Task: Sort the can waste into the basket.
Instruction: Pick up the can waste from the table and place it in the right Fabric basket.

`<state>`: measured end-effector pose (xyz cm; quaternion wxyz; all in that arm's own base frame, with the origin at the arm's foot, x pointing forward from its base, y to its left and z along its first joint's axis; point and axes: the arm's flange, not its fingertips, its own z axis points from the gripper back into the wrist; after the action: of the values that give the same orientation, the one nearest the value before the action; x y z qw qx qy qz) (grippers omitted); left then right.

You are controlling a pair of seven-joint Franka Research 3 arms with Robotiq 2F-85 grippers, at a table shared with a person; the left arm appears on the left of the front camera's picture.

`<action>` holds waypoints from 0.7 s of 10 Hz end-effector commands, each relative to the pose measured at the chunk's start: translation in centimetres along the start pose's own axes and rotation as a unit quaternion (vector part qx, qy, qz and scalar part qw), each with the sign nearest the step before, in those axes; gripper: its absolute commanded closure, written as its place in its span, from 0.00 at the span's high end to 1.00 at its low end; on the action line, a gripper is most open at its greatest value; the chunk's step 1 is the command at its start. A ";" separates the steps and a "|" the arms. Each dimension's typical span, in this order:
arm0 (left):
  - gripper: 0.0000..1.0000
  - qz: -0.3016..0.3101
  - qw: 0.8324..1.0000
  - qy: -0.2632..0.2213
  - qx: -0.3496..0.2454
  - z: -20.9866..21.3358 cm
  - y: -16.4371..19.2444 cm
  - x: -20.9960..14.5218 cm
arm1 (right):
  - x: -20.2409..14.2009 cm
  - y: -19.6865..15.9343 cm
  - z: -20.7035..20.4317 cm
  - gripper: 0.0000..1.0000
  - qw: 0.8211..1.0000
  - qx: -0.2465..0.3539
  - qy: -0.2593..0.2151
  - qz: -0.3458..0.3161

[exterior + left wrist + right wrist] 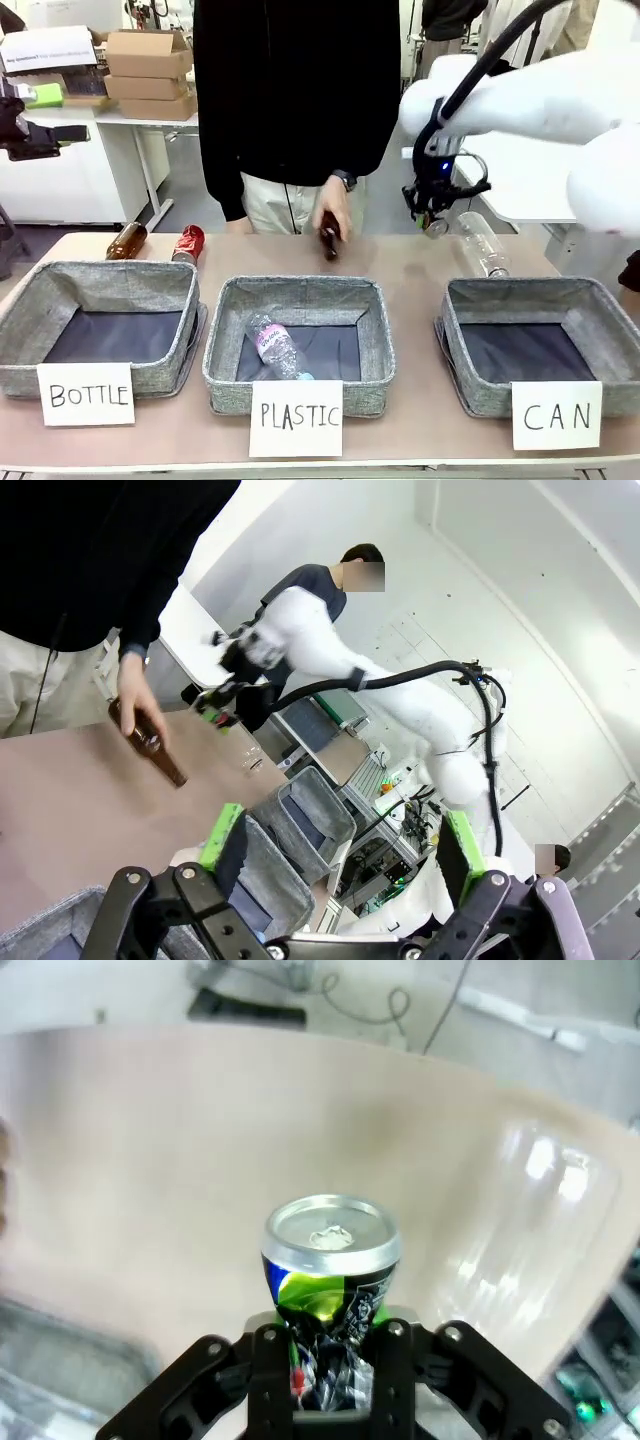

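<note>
Right hand [328, 1338] clamped on crushed black-green can [330, 1260], raised above surface [400, 262] beyond CAN basket [540, 291]; left hand [340, 825] spread wide, holding nothing.

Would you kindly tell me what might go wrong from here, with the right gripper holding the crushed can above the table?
1. The right gripper pinches the black crushed can by its crumpled lower half only, so it might slip or tilt free in transit.
2. The clear plastic bottle lies just behind the CAN basket, close to the gripper; a low descent might knock it.
</note>
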<state>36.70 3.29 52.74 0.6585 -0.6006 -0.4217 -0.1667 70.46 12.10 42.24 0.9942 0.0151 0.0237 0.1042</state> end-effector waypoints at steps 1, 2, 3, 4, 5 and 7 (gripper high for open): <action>1.00 -0.008 1.000 0.003 -0.002 0.0 0.0 0.0 | -14.4 -1.7 5.3 0.00 0.994 0.040 -0.001 0.101; 1.00 -0.008 1.000 0.003 -0.002 0.0 0.0 0.0 | -20.0 -1.9 5.9 0.00 0.981 0.038 -0.005 0.190; 1.00 -0.008 1.000 0.003 -0.002 0.0 0.0 0.0 | -24.0 -2.2 5.7 0.00 0.974 0.034 -0.031 0.221; 1.00 -0.008 1.000 0.003 -0.002 0.0 0.0 0.0 | -27.4 -2.5 5.0 0.00 0.966 0.040 -0.046 0.252; 1.00 -0.008 1.000 0.003 -0.002 0.0 0.0 0.0 | -30.4 -2.9 3.9 0.00 0.959 0.058 -0.056 0.273; 1.00 -0.008 1.000 0.003 -0.002 0.0 0.0 0.0 | -33.5 -3.4 1.4 0.00 0.954 0.108 -0.069 0.272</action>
<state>36.69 3.31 52.75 0.6582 -0.6007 -0.4220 -0.1667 39.60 1.87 46.76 0.9268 0.1021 -0.0167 0.3610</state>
